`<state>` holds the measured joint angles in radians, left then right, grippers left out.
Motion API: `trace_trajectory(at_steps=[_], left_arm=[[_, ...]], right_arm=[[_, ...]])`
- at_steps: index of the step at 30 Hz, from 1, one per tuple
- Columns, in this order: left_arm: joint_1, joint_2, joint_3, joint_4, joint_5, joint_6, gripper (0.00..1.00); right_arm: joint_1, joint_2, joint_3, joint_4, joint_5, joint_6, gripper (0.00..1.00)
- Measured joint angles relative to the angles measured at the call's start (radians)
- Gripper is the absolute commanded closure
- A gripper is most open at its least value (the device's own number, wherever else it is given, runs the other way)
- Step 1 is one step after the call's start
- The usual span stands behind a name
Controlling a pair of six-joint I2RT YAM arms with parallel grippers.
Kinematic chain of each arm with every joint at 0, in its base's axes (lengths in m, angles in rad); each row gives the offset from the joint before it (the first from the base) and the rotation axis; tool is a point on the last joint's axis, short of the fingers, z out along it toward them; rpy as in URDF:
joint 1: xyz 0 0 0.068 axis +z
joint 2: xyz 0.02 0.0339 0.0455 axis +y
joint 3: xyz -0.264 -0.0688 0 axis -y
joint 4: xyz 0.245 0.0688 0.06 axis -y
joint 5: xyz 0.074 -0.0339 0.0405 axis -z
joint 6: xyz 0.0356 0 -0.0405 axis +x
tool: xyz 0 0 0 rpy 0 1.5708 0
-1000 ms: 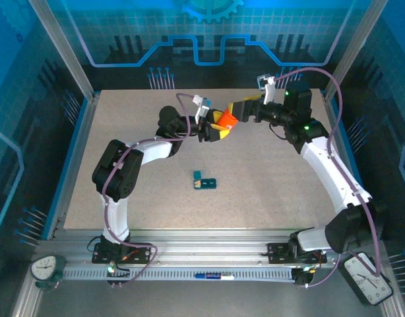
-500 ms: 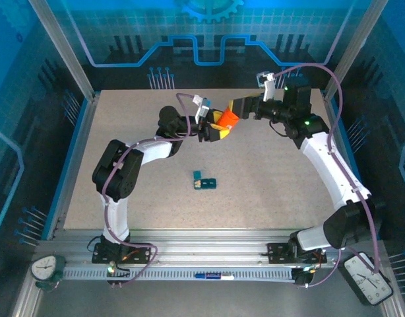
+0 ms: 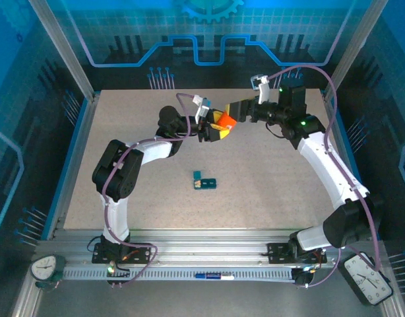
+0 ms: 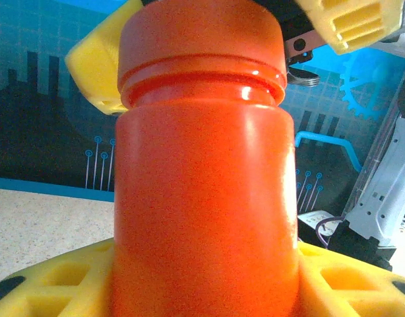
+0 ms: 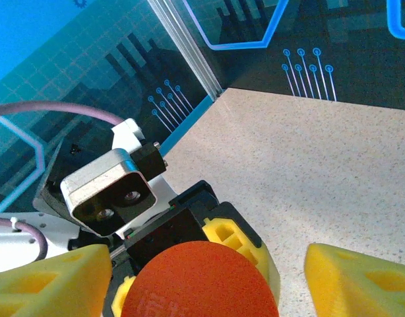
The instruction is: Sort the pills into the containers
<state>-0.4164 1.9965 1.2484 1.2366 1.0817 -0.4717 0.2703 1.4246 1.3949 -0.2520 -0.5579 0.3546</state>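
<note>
Pills are too small to make out in the containers (image 3: 204,180) mid-table, well apart from both arms; left gripper (image 3: 218,131) clamps the orange bottle (image 4: 202,198), base cut off; right gripper (image 3: 231,114) straddles its cap (image 5: 199,281), jaws apart.

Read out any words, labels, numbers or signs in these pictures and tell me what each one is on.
No text is legible.
Raised characters on the orange bottle's cap: too blurred to read.
Markings on the round dial and the clock at the near corners: too small to read.
</note>
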Motion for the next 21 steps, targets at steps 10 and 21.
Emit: trace_trajectory(at_steps=[10, 21], left_arm=[[0.001, 0.0, 0.0, -0.014, 0.005, 0.0, 1.0], [-0.004, -0.004, -0.027, -0.18, -0.015, 0.146, 1.0]], right_arm=[[0.011, 0.0, -0.024, 0.011, 0.0, 0.004, 0.47], [0.039, -0.055, -0.205, 0.175, 0.155, 0.143, 0.63]])
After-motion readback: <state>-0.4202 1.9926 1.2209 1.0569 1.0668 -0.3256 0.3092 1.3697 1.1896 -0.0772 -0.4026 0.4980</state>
